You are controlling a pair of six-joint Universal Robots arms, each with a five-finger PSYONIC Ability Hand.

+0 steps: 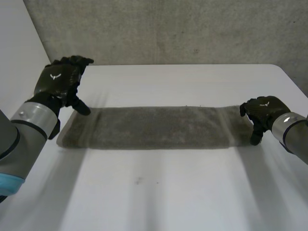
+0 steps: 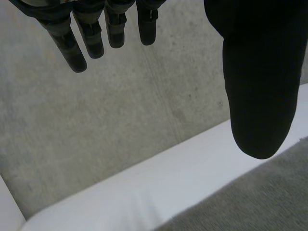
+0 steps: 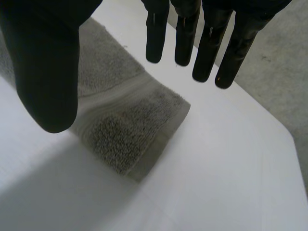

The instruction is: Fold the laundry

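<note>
A grey towel (image 1: 151, 127) lies flat on the white table (image 1: 159, 187) as a long, narrow folded strip. My left hand (image 1: 60, 79) hovers over the towel's left end, fingers straight and spread, thumb pointing down toward the far left corner. In the left wrist view its fingers (image 2: 72, 45) and thumb stand apart with nothing between them, the towel (image 2: 260, 202) below. My right hand (image 1: 262, 111) is at the towel's right end, open. In the right wrist view the towel's end (image 3: 130, 130) lies under the open hand (image 3: 45, 72), not held.
A grey concrete wall (image 1: 168, 29) rises behind the table's far edge. Bare white tabletop stretches in front of the towel and behind it. The table's right corner (image 1: 284, 72) curves off near my right hand.
</note>
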